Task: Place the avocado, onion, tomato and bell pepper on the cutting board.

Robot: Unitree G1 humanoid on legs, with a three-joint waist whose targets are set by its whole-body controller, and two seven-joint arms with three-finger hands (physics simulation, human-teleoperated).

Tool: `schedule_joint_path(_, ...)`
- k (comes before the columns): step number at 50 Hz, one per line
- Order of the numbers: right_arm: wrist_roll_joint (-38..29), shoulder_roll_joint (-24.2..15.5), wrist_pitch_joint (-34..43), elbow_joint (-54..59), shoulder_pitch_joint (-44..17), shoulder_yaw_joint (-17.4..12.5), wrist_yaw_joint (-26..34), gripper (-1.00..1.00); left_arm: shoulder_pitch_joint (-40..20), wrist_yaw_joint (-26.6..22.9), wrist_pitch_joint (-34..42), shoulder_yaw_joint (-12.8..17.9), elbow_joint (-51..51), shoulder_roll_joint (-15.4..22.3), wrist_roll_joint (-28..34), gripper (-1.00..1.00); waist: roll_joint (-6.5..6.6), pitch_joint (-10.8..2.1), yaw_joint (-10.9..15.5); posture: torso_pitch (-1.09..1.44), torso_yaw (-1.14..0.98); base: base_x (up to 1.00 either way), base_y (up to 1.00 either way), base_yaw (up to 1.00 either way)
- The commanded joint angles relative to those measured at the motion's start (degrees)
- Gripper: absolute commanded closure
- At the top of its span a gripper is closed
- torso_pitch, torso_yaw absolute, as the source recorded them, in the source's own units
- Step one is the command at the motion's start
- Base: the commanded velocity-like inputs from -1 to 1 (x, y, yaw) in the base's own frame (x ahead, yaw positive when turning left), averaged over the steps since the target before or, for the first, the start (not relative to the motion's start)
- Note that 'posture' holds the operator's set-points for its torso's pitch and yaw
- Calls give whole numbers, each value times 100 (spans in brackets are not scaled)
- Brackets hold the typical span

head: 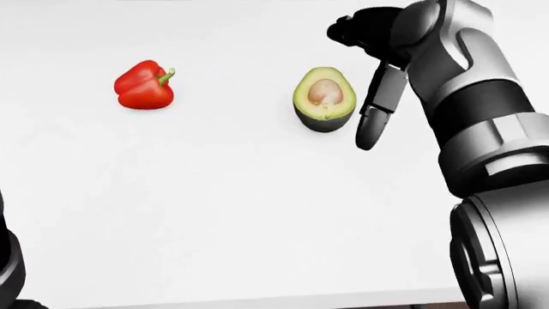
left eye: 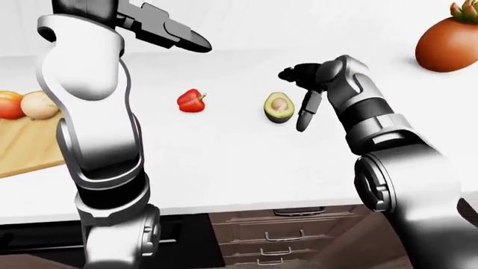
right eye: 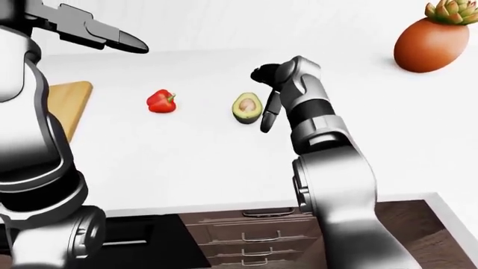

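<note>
A halved avocado [head: 324,98] lies cut side up on the white counter [head: 240,212], in the upper middle of the head view. My right hand [head: 360,80] hovers just to its right, open, one finger [head: 374,119] hanging down beside it without touching. A red bell pepper [head: 144,85] lies to the left. In the left-eye view a wooden cutting board [left eye: 26,148] at the left edge carries a tomato [left eye: 7,105] and an onion [left eye: 38,105]. My left hand [left eye: 170,33] is raised high above the counter, fingers stretched out, holding nothing.
A rust-coloured pot with a succulent [left eye: 448,36] stands at the upper right of the left-eye view. Dark wooden drawers [left eye: 280,235] sit under the counter's near edge. My left arm [left eye: 97,129] hides part of the board.
</note>
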Motion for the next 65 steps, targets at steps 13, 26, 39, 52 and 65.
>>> schedule_joint_path(13, -196, 219, -137, 18, -314, -9, -333, -100, -109, 70, -121, 69, -121, 77, -22, -100, 30, -196, -7, 0, 0, 0, 0, 0)
schedule_joint_path(26, -157, 386, -141, 258, -122, -84, -509, -100, 0, 92, -167, 101, -141, 97, -53, -100, 32, -203, -2, 0, 0, 0, 0, 0)
schedule_joint_path(39, -199, 357, -128, 340, 78, -86, -696, 100, 31, 116, -230, 121, -93, 144, -103, -100, 16, -217, 19, 0, 0, 0, 0, 0)
schedule_joint_path(52, 90, 292, -246, 321, -78, -330, -1434, 100, 66, 126, -275, 118, -95, 116, -88, -100, 6, -234, 8, 0, 0, 0, 0, 0)
schedule_joint_path(65, 942, -36, -32, 146, -801, -530, -2308, 100, -274, 129, -312, 57, 230, 156, -44, -100, 0, -169, 23, 0, 0, 0, 0, 0)
